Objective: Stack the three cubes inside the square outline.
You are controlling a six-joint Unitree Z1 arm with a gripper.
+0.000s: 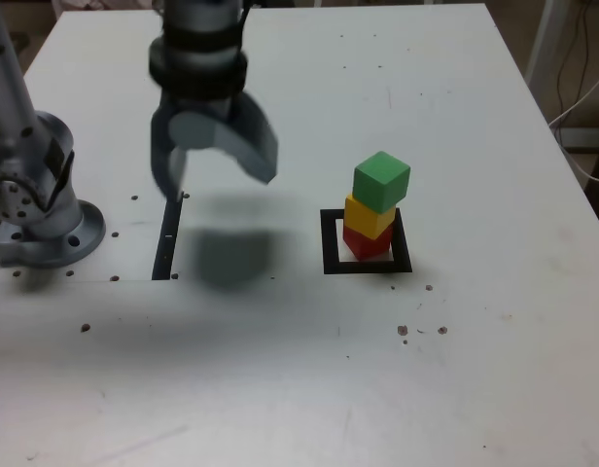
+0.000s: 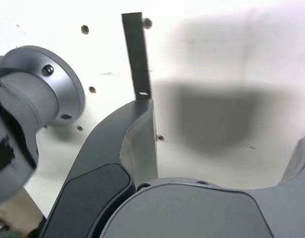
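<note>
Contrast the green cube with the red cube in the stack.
The green cube tops the stack, while the red cube is at its bottom, inside the square outline. The green cube's top face is in full view; the red cube's is covered by the yellow cube. Both are plain, solid-coloured blocks.

Grn [image 1: 382, 182], ylw [image 1: 369, 217], red cubes [image 1: 366, 243]; blk outline [image 1: 332, 265].
</note>
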